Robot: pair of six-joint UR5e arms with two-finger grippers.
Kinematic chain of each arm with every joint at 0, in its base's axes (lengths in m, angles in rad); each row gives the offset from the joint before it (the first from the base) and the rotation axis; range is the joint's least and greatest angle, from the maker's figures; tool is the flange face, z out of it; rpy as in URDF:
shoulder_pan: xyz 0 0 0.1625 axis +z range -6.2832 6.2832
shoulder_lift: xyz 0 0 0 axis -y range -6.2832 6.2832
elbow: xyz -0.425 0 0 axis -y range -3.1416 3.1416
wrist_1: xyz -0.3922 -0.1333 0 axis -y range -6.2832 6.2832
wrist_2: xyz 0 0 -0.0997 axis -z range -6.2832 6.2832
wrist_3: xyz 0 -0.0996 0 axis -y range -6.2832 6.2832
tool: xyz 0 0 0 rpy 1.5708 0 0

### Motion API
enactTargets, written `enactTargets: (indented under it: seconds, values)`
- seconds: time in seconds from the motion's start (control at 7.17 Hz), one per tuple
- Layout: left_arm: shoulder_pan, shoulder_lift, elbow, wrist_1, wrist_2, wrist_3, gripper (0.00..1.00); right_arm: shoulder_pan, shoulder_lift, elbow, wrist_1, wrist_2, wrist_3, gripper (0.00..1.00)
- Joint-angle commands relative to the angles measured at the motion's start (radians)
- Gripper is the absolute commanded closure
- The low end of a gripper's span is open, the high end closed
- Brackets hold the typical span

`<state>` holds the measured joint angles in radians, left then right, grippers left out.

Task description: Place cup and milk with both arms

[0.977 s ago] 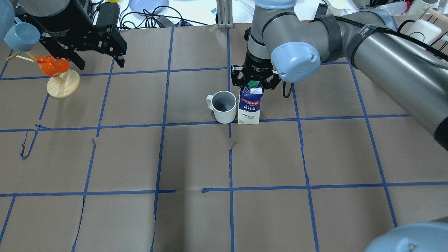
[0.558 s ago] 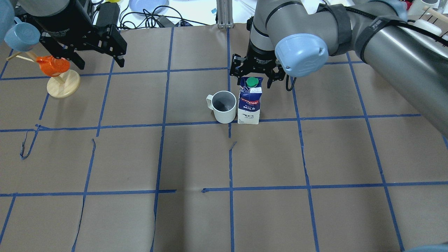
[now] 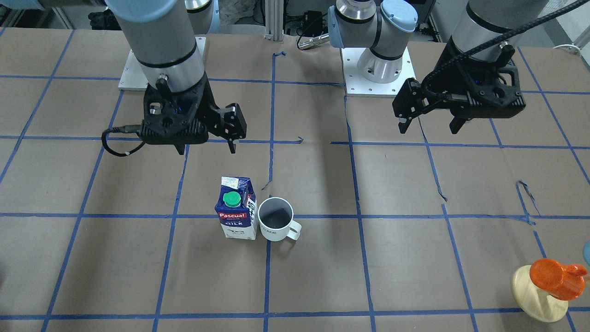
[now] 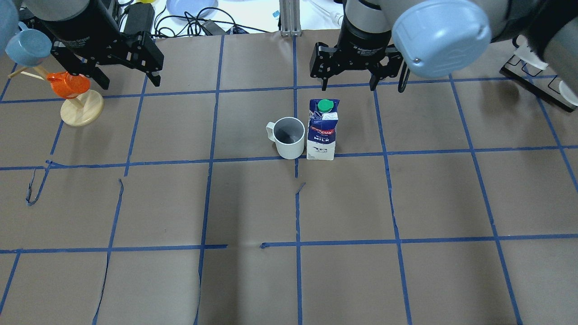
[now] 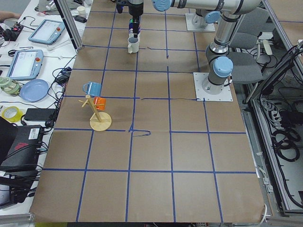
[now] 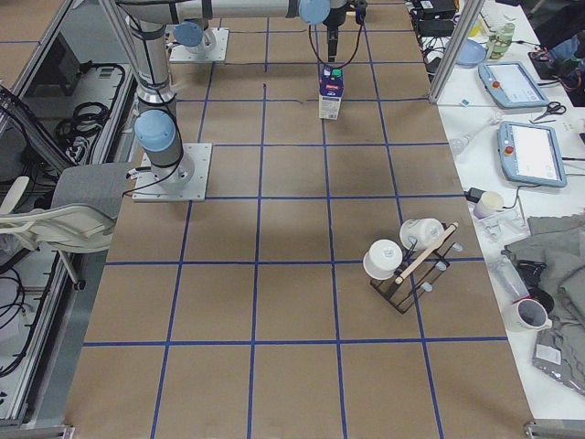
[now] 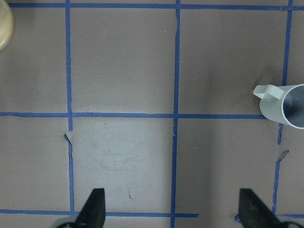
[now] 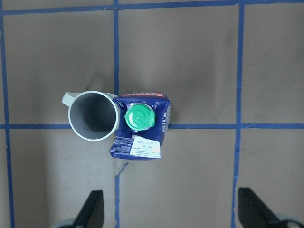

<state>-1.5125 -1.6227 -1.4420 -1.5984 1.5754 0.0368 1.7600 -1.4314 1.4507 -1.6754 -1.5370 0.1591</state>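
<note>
below the right hand (image 4: 349, 85), spread empty: milk (image 4: 321, 137) upright on desk (image 4: 253, 203), cup (image 4: 289, 137) touching it. left hand (image 4: 131, 84) spread empty, well aside. placing seems done; next: retract clear.

Both arms are smooth grey-silver tubes, and the right arm (image 3: 156, 41) and the left arm (image 3: 488, 18) carry round light-blue joint caps (image 4: 440, 34), one showing a small screw near its edge. Each arm ends in a blocky black housing with thin angular fingers: the right gripper (image 3: 207, 151) and the left gripper (image 3: 428, 130) both bear small white lettering and a faint blue glow inside. A thin black cable (image 3: 104, 138) loops off the right wrist, and a braided black hose (image 3: 530, 25) runs along the left arm. The white square base plates (image 3: 355, 87) show bolt heads.
</note>
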Motion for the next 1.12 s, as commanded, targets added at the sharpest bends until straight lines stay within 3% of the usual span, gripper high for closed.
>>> enactTargets:
  seconds: [0.0,0.28,0.42,0.56,0.98]
  values:
    - [0.0,0.001,0.0,0.0,0.0,0.0,0.0,-0.087,-0.088,0.004,0.129,-0.049,-0.146,0.06]
    - [0.0,0.001,0.0,0.0,0.002,0.0,0.0,-0.16,-0.154,0.048,0.151,-0.054,-0.243,0.1]
    - [0.0,0.001,0.0,0.0,0.002,0.0,0.0,-0.166,-0.168,0.068,0.135,-0.058,-0.243,0.08]
    - [0.0,0.001,0.0,0.0,0.002,-0.002,0.0,-0.165,-0.169,0.069,0.132,-0.058,-0.224,0.0]
    - [0.0,0.001,0.0,0.0,0.002,0.0,0.0,-0.165,-0.17,0.059,0.125,-0.063,-0.178,0.0]
